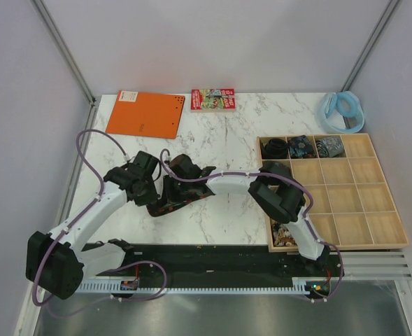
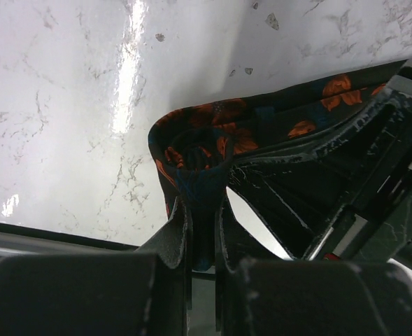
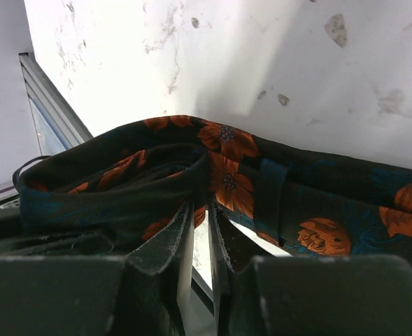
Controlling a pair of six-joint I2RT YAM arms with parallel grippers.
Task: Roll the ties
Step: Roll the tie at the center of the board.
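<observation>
1. Black with orange-red flowers, the flowered tie (image 2: 261, 119) lies partly coiled on the marble table (image 1: 226, 140), left of the wooden tray (image 1: 398, 241) and level with its near half.
2. The left gripper (image 2: 202, 206) has its jaws pressed together on a fold of the coil's edge.
3. The right gripper (image 3: 200, 210) meets the same tie from the tray's side. Its jaws stand nearly together with a thin slit between them, and fabric is draped across the tips. Whether they pinch it cannot be told.
4. Three coiled ties (image 1: 301, 145) fill the left compartments of the tray's far row.
5. A pale blue ring (image 1: 343, 110) lies just beyond the tray's far edge.
6. An orange notebook (image 1: 146, 114) lies far left of the tray.
</observation>
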